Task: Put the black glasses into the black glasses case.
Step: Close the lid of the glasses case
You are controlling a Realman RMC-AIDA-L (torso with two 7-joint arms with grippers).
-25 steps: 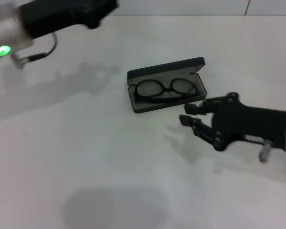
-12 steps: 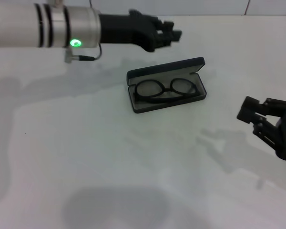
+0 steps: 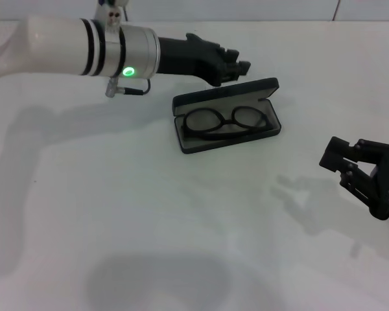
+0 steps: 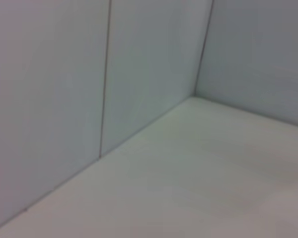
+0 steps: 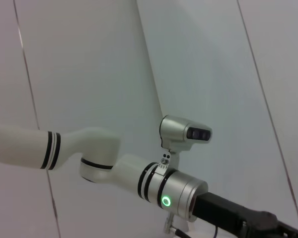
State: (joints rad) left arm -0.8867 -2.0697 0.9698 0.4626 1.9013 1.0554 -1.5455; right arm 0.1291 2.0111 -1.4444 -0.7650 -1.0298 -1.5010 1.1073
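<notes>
White left arm's black gripper hovers just behind the open matte black oblong glasses case, fingers partly open, holding nothing. Thin black-framed glasses lie inside. Right gripper waits well right, nearly closed, empty. Closing the lid clumsily could shove the case

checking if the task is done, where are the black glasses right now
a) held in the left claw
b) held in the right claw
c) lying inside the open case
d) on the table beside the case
c: the black glasses lie in the tray of the black glasses case, whose lid is up; the left claw is just behind the lid, and the right claw is off to the side with nothing in it.
</notes>
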